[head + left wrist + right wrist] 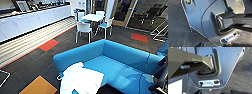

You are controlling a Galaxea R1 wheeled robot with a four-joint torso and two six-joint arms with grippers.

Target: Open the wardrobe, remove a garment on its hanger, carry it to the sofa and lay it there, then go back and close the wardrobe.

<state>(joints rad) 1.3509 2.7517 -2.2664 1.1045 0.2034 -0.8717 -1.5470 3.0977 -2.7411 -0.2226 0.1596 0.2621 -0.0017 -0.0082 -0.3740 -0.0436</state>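
Observation:
The bright blue sofa (120,62) fills the lower right of the head view, close in front of me. The white garment (80,80) lies crumpled over the sofa's left arm and the near part of the seat. A thin white loop at its left edge (59,77) looks like the hanger's hook; the rest of the hanger is hidden under the fabric. A dark part of my right arm (160,80) stands at the right edge, beside the sofa and apart from the garment. The wardrobe is out of view.
Behind the sofa stand a white table (93,17) and white chairs with blue seats (83,28). White cabinets (30,21) run along the left wall. Dark carpet with orange tiles (48,45) lies to the left. Another blue seat (163,48) is at the right edge.

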